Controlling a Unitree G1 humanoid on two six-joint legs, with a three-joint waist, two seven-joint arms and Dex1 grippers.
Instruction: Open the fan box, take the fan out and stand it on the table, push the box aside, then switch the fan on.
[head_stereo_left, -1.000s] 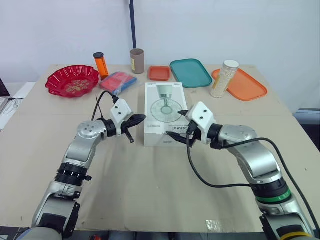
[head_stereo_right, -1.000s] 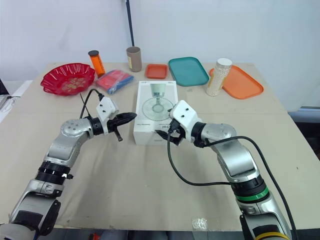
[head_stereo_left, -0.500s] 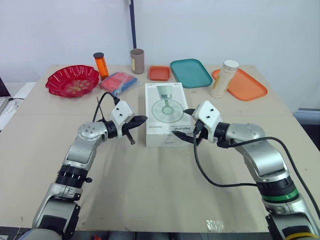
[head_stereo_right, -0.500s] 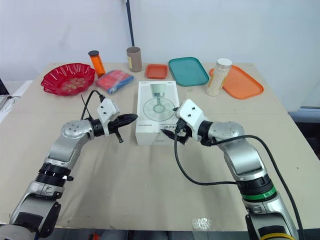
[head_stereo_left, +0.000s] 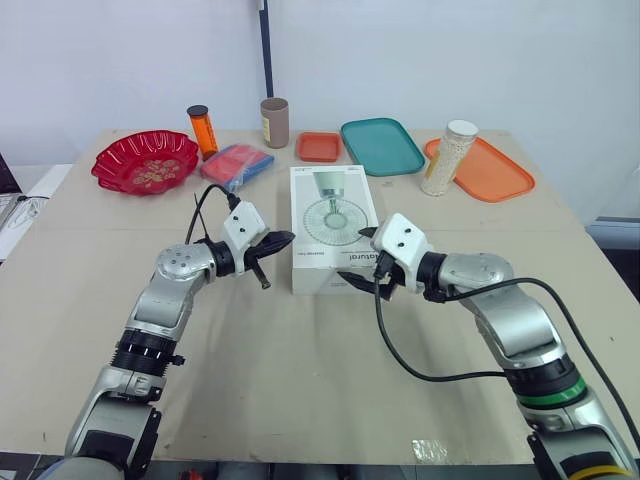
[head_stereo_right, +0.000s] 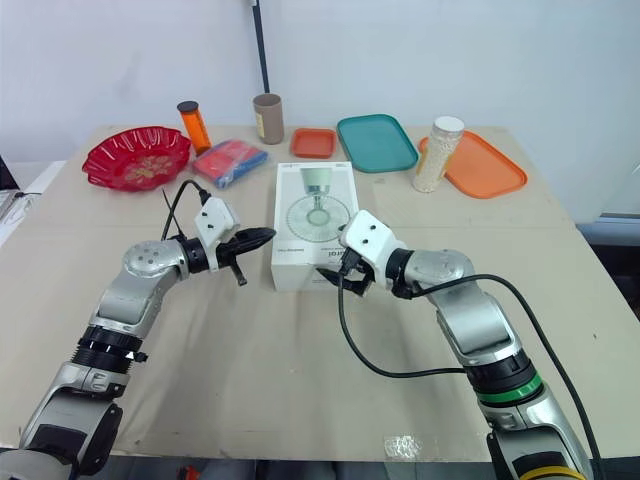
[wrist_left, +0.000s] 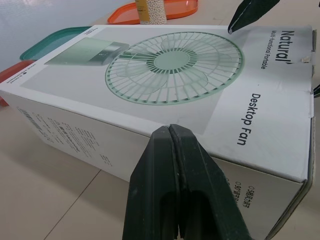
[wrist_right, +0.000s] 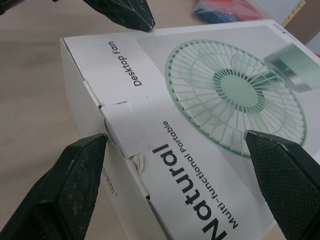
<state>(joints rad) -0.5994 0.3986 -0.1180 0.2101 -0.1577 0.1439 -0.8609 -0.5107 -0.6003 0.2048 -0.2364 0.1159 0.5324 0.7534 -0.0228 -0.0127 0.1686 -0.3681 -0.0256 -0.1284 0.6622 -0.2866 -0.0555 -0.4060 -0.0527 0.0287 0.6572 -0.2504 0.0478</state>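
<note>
White cardboard fan box (head_stereo_left: 333, 225) lies unopened on the worktop (head_stereo_left: 300, 380); my right tool (head_stereo_left: 358, 255) is spread at its end flap (wrist_right: 120, 127), left tool (head_stereo_left: 278, 240) pressed together alongside. Nothing's done yet.

Both silver arms reach forward with elbows bent, wrists turned inward so the hands point toward each other. The left hand (head_stereo_left: 280, 240) has its two black fingers pressed together; the right hand (head_stereo_left: 356, 254) holds its fingers spread wide.
</note>
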